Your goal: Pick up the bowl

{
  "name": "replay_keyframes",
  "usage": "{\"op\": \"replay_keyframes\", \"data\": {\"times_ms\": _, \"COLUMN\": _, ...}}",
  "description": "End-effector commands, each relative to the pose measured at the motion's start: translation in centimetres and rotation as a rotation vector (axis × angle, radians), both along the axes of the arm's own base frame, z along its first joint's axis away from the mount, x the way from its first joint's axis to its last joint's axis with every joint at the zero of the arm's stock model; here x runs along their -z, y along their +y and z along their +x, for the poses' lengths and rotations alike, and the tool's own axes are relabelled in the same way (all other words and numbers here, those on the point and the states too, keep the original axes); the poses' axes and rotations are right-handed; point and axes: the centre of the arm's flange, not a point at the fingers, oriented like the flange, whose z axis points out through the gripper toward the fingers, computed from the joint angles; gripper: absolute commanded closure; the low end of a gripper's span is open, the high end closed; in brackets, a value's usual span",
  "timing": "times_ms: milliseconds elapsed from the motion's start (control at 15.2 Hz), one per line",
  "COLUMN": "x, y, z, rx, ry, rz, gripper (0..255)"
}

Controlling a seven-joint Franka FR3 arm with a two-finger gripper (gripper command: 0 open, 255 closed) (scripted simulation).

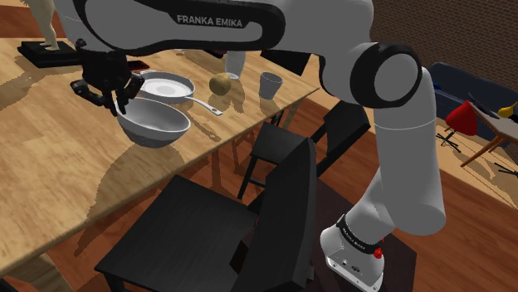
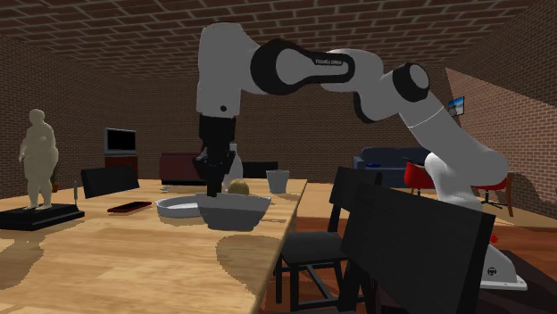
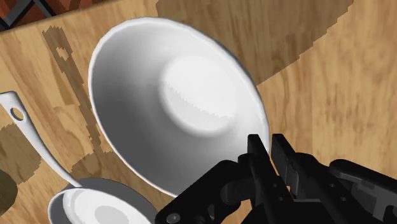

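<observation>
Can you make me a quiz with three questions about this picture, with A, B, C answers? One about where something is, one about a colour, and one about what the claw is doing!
1. Where is the pan?
A) on the table beside the bowl
B) on the sofa
C) hanging on the wall

2. What colour are the chairs?
A) yellow
B) black
C) green

3. What is the claw doing?
A) hanging wide open
B) holding a banana
C) pinching the bowl's rim

Answers:
1 A: the shoulder view shows the pan lying on the table right by the bowl.
2 B: both chairs at the table's edge are black.
3 C: the wrist view shows its two fingers closed on the rim.
</observation>
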Motion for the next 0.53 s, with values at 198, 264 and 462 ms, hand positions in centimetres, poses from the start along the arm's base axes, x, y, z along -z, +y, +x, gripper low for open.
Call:
{"op": "replay_keyframes", "data": {"times_ms": 198, "x": -2.6, "y": -0.1, "z": 0.1, "rx": 0.0, "ry": 0.0, "rz": 0.0, "gripper": 255}}
{"op": "replay_keyframes", "data": {"times_ms": 264, "x": -3.2, "y": -0.1, "z": 0.1, "rx": 0.0, "ry": 0.0, "rz": 0.0, "gripper": 255}}
{"op": "replay_keyframes", "data": {"times_ms": 462, "x": -3.8, "y": -0.1, "z": 0.1, "rx": 0.0, "ry": 0.0, "rz": 0.0, "gripper": 255}}
